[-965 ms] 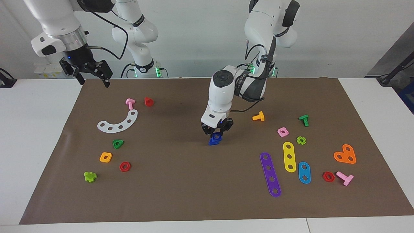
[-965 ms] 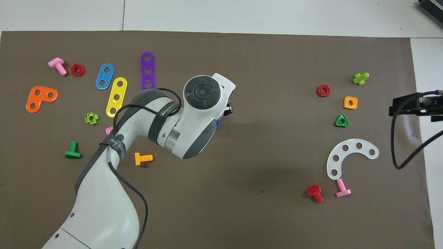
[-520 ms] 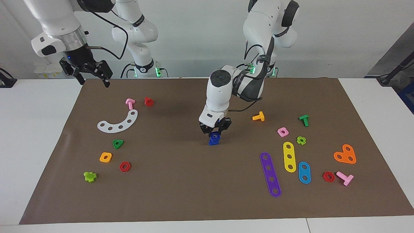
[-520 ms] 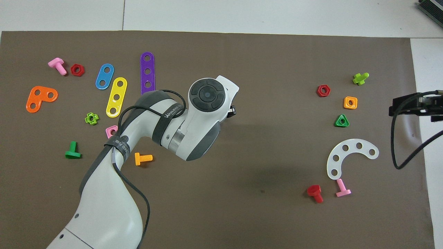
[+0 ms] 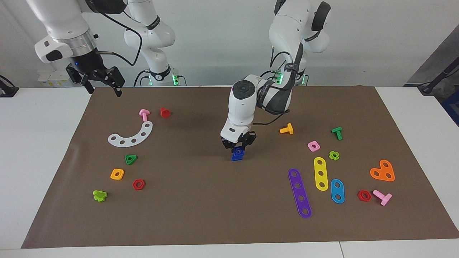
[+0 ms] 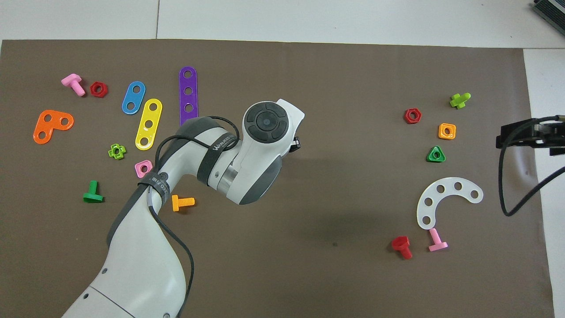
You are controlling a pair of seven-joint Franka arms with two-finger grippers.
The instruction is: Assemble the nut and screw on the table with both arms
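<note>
I see clutter at the left arm's end: purple strip (image 5: 299,193), yellow strip (image 5: 321,173), blue link (image 5: 337,191), orange heart plate (image 5: 382,171). At the right arm's end: white curved strip (image 5: 131,135), green triangular nut (image 5: 131,159), orange square nut (image 5: 117,174).

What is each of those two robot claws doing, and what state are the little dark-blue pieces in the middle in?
Left gripper: jaws shut on the small dark-blue square plastic nut, low over the mat's middle.
Dark-blue square nut: held upright, on top of another dark-blue piece.
Dark-blue piece underneath: on the brown mat; whether the two are joined cannot be told.
Right gripper: jaws open, empty, raised over the mat's corner, waiting.
</note>
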